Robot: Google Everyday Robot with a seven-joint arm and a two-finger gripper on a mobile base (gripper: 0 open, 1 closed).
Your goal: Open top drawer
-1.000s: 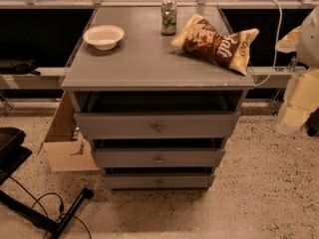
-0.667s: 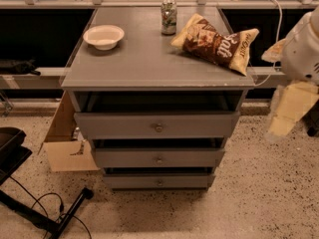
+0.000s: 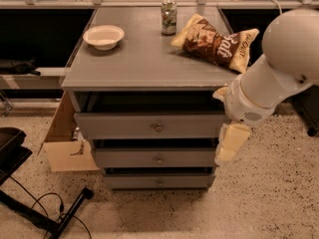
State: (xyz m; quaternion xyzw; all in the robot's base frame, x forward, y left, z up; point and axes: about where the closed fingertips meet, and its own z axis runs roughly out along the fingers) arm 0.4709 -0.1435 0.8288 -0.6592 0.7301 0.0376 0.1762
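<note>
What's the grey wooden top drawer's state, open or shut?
Cannot tell: top drawer shows a dark gap above its front; gripper beside right end.

Three grey drawers are stacked under the bench's [image 3: 144, 66] front edge: the top drawer [image 3: 119, 126], a middle drawer [image 3: 124, 158] and a bottom drawer [image 3: 129, 181]. There are three round knobs, one per drawer; the top one [image 3: 158, 128] sits mid-front. On the bench are three things: one white bowl [image 3: 103, 36] near the back-left corner, one can [image 3: 169, 17] at the back edge and one chip bag [image 3: 215, 42] towards the back-right corner. One cardboard box [image 3: 67, 151] stands off the left edge. One arm [image 3: 271, 83] carries one gripper [image 3: 228, 151], hanging just off the front-right corner.
</note>
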